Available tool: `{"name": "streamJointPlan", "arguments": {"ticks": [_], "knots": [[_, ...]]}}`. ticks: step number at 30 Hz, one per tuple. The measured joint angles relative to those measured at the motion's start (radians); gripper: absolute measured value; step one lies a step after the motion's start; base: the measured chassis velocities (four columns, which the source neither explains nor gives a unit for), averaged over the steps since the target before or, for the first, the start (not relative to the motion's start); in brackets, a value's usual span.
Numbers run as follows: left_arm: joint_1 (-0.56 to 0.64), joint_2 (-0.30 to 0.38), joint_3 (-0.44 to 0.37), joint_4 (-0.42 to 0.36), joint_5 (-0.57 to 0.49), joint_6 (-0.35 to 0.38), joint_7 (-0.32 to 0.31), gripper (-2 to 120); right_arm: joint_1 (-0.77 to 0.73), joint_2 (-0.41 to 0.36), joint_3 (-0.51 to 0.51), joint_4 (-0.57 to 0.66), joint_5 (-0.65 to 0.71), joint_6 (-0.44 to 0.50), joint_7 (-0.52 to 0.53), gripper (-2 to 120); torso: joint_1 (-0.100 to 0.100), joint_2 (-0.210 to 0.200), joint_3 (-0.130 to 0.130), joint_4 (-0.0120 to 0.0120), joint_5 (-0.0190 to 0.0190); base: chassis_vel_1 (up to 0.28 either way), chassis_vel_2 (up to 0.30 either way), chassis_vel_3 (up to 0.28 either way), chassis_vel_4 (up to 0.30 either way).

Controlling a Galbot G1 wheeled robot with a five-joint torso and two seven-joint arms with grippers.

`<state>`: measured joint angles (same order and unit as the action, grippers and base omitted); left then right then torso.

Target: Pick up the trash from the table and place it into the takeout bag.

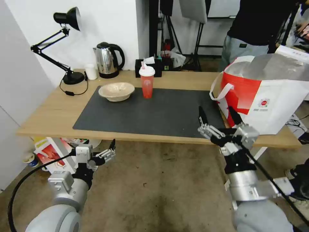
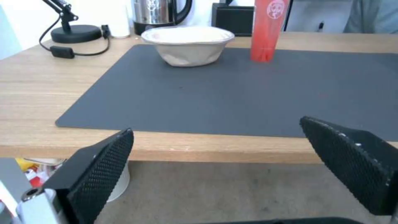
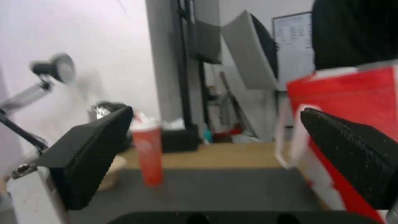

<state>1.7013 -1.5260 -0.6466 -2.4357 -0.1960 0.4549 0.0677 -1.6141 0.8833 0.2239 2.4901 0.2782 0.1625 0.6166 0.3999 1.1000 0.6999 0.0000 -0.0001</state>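
Note:
Two pieces of trash stand on the dark grey mat (image 1: 154,112) of the light-wood table (image 1: 48,112): a shallow beige bowl (image 1: 116,91) (image 2: 187,43) and a red lidded drink cup (image 1: 147,82) (image 2: 267,28) (image 3: 148,152) to its right. The white and red takeout bag (image 1: 267,93) (image 3: 352,102) stands upright on the table's right end. My right gripper (image 1: 217,112) (image 3: 215,111) is open and empty above the mat's front right corner, just left of the bag. My left gripper (image 1: 109,151) (image 2: 215,127) is open and empty just in front of the table's front edge.
Along the back edge stand a black desk lamp (image 1: 64,42), a small white cup (image 1: 91,71), a steel kettle (image 1: 107,59) and a black tissue box (image 1: 148,67). A person (image 1: 254,29) stands behind the bag. Boxes and packaging (image 1: 54,151) lie on the floor under the table's left end.

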Motion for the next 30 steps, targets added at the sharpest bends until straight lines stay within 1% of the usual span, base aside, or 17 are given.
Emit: {"name": "streamJointPlan", "arguments": {"ticks": [2,6,11,16,23,30], "knots": [[0.0,-0.001,0.0,0.0,0.0,0.0,0.0,100,-0.018,0.002,-0.001,0.0,-0.015,-0.005,0.021,100,0.0,0.0,0.0,0.0,-0.0001,0.0,0.0,0.0,0.0],[0.001,0.0,0.001,0.0,0.0,0.0,0.0,100,-0.082,0.016,-0.014,0.007,-0.059,-0.055,0.122,100,0.0,0.0,0.0,0.0,0.0001,0.0,0.0,0.0,0.0],[0.001,0.001,0.0,0.0,0.001,0.0,0.0,100,-0.121,0.021,-0.034,0.009,-0.064,-0.101,0.173,100,0.0,0.0,0.0,0.0,0.0,0.0,0.0,0.0,0.0],[0.001,-0.001,0.003,0.001,0.002,0.0,0.0,100,-0.14,0.027,-0.046,0.009,-0.057,-0.126,0.201,100,0.0,0.0,0.0,0.0,0.0001,0.0,0.0,0.0,0.0],[0.002,0.0,0.003,0.002,0.002,0.0,0.0,100,-0.153,0.04,-0.065,0.002,-0.044,-0.131,0.203,100,0.0,0.0,0.0,0.0,-0.0001,0.0,0.0,0.0,0.0],[0.003,0.004,0.003,0.002,0.002,0.0,0.0,100,-0.125,0.044,-0.088,-0.075,-0.041,-0.129,0.189,100,0.0,0.0,0.0,0.0001,0.0001,0.0,0.0,0.0,0.0]]}}
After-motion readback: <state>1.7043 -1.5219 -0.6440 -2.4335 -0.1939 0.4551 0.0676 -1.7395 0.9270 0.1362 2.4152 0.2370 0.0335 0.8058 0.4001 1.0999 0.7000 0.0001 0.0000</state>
